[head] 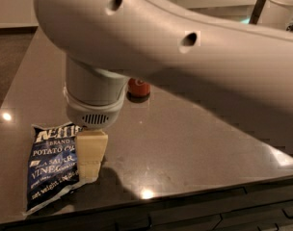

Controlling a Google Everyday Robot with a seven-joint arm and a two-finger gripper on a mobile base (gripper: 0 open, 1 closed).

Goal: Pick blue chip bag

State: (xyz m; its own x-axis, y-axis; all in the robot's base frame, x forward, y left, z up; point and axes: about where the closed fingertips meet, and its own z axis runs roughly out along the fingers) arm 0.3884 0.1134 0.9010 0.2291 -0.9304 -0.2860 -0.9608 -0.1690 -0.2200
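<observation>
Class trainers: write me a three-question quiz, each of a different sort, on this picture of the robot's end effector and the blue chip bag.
1. True or false: the blue chip bag lies flat on the dark table.
2. Where is the end effector?
A. low, at the bag's edge, on the right in the picture
B. high above the table's far corner
C. below the table's front edge
3. What colour is the can partly hidden behind the arm?

Key: 1 true; 2 A; 3 red.
</observation>
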